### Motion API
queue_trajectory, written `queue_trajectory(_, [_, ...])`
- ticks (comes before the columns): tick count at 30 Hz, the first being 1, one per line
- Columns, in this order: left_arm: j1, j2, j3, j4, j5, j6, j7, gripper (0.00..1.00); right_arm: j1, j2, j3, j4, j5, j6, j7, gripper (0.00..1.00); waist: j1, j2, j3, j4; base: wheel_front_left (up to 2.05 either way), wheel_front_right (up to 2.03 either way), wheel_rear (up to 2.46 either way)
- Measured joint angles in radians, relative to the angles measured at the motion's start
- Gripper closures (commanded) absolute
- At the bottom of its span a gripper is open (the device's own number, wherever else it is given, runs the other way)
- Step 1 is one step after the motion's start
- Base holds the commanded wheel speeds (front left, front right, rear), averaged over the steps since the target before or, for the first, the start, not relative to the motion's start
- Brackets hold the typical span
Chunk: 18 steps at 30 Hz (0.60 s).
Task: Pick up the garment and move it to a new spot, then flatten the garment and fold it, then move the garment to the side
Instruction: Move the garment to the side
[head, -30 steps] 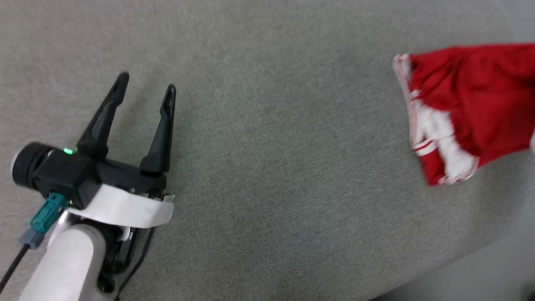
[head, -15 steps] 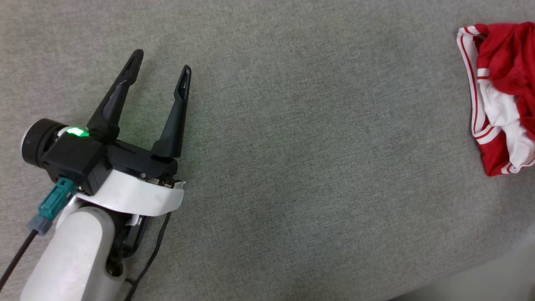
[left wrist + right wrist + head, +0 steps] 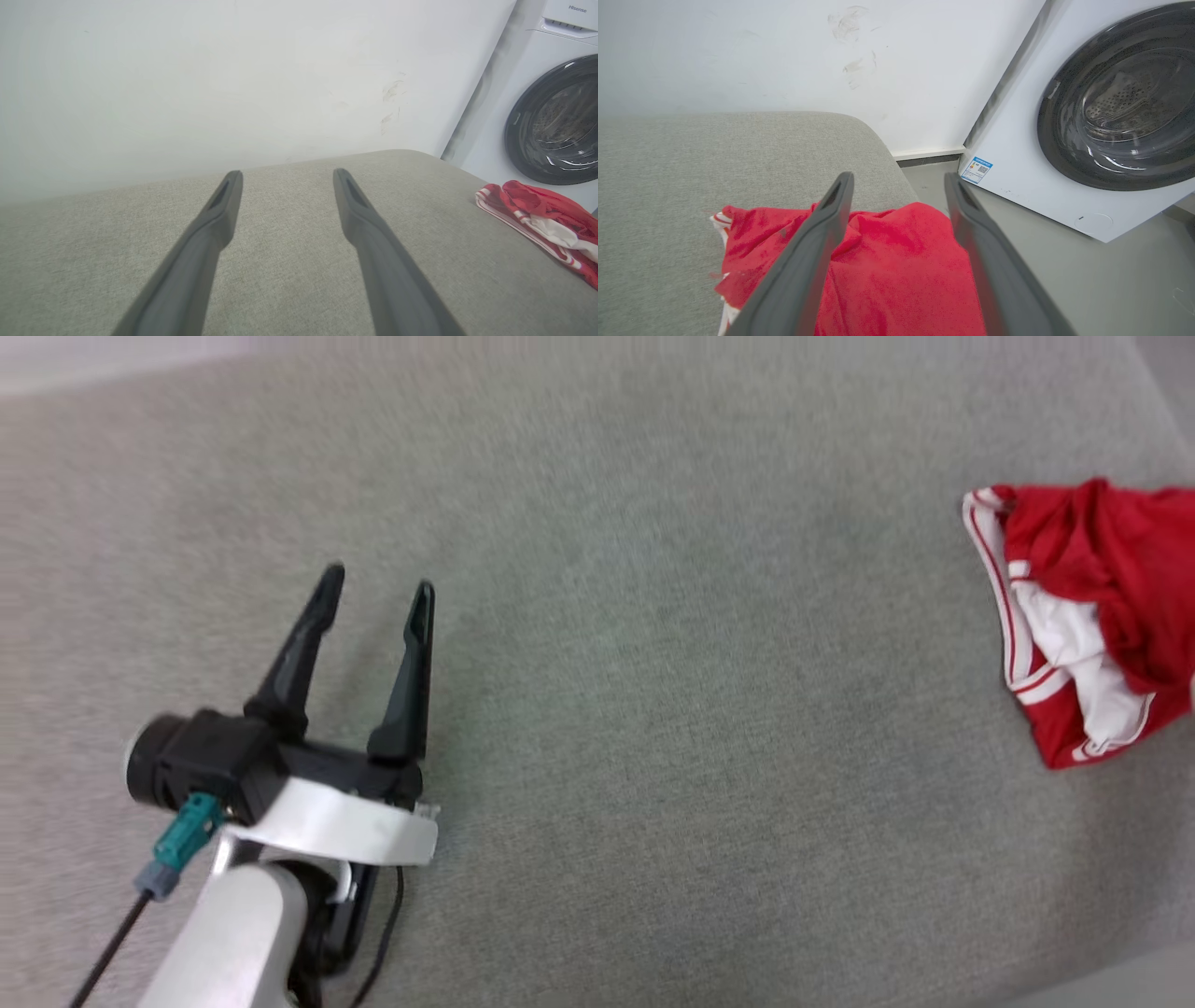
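Two hands, both empty. Left hand (image 3: 378, 581): fingers spread wide, nothing between them, over bare grey fabric of the desk (image 3: 653, 709), well apart from the garment (image 3: 1092, 607). Right hand (image 3: 899, 177): fingers likewise spread, pinching nothing, directly over the garment. Garment: red jersey with white, red-striped trim, crumpled in a heap at the desk's right end, by its rounded corner. Beyond: white wall (image 3: 233, 70); white front-loading washing machine (image 3: 1111, 93) on grey floor (image 3: 1087, 280), near that corner.

Grey fabric surface (image 3: 653, 709) against a scuffed white wall (image 3: 187, 70); white washer (image 3: 1017, 177), dark round door, beside it; grey floor (image 3: 1087, 280)
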Motion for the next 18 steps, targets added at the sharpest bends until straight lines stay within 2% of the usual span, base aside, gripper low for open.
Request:
queue_trajectory(9, [0.128, -0.039, 0.035, 0.047, -0.026, 0.043, -0.021, 0.0, 0.274, 0.076, 0.131, -0.267, 0.065, 0.0, 0.055, 0.0, -0.0001, 0.0, -0.159, 0.069, 0.0, 0.0, 0.0])
queue_trajectory(18, [0.219, -0.064, 0.08, 0.097, -0.04, 0.058, -0.027, 0.0, 0.449, 0.159, 0.252, -0.41, 0.095, 0.0, 0.084, 0.0, -0.0002, 0.0, -0.262, 0.183, 0.0, 0.0, 0.0])
